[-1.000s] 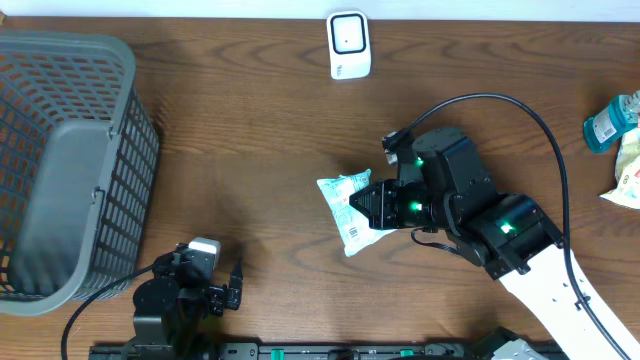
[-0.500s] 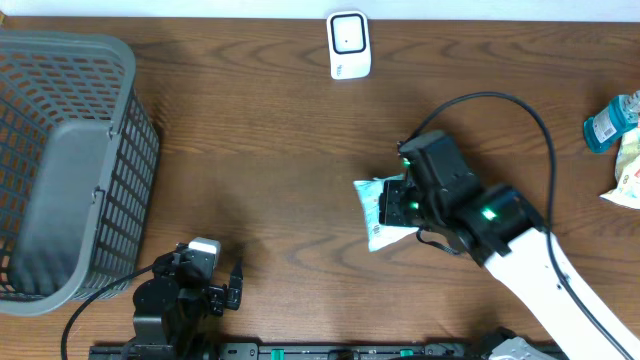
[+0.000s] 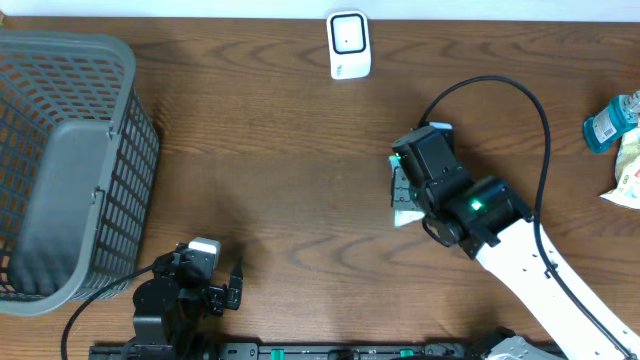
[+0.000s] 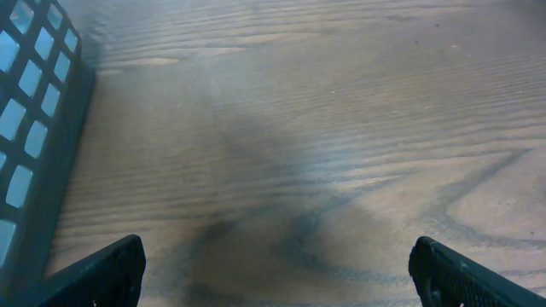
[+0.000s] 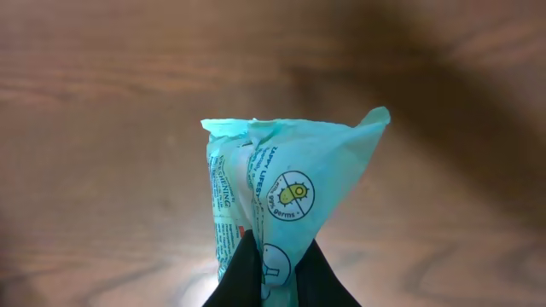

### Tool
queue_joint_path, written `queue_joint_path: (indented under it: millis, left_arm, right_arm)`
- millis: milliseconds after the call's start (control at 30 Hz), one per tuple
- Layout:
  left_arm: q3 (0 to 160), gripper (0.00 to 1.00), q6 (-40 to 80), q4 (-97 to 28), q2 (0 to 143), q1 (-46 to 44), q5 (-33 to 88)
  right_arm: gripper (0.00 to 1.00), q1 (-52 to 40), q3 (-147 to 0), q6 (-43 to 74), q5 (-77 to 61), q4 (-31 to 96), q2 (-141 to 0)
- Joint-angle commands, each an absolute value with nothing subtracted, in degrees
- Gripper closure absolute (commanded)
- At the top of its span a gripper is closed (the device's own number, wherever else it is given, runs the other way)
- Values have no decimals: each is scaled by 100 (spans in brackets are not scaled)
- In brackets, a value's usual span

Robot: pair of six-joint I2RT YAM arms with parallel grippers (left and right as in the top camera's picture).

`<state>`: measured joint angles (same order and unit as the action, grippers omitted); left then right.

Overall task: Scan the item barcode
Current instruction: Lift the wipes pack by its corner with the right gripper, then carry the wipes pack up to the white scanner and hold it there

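**A:** Entry, item location. Where is it?

**B:** The packet [image 5: 281, 196], teal-and-white film, is pinched by the right gripper [image 5: 275, 277]. The jaws are pressed together on its lower edge and the rest stands up past the fingertips. In the overhead view it sits just right of centre, mostly hidden under the wrist. The blurred table [image 3: 270, 150] behind it suggests it is off the surface.

**A:** Left side?

**B:** The left gripper [image 4: 277, 264] is parked at 7 o'clock on the table with its jaws spread wide and nothing between them. The basket [image 3: 60, 160] is at 9 o'clock. A bottle [image 3: 608, 122] lies at the 3 o'clock edge, apart from the work.

**A:** Step in hand?

**B:** Judged to be transport, with the item grasped and not yet presented. The scanner [image 3: 348, 45] stands at the 12 o'clock edge, roughly 11 o'clock from the packet and well apart from it.

**A:** Barcode seen?

**B:** No. The wrist view shows only text and round icons, so I cannot tell which face carries the code.

**A:** What does the next move call for?

**B:** Carry the packet toward 11 o'clock until it is over the scanner window. Rotate the wrist so the coded face meets the window, and keep the film flat enough to read.
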<state>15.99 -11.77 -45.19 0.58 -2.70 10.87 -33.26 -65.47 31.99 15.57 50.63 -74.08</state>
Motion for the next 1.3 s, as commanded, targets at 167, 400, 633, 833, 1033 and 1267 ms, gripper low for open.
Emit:
queue_joint_path:
  millis: [167,400,633,833,1033,1267]
  left_arm:
    - [1608,1,-1125,-4521,23,-287,1155]
    - [1608,1,-1127,-4521,23,-287,1155]
    - [1608,1,-1125,-4521,23,-287,1155]
    - [1608,1,-1125,-4521,23,-287,1155]
    - [1608,1,-1125,-4521,23,-287,1155]
    - [1608,1,-1127,-4521,23,-287,1155]
  right_arm:
    - [99,-3363,-6598,1629,1922,4010,-7308]
    - [99,-3363,-6598,851,1485,3590,-7310]
    - [99,-3358,-6598,-1055,1450,2783,-7671]
    - [99,-3282,-6598,-2021,2038,1000,-8512]
    - [99,-3107,-6598,-3072,2746,-1389,-9719]
    - [99,-2910,-6604,-4097,2650,-4169,-11098]
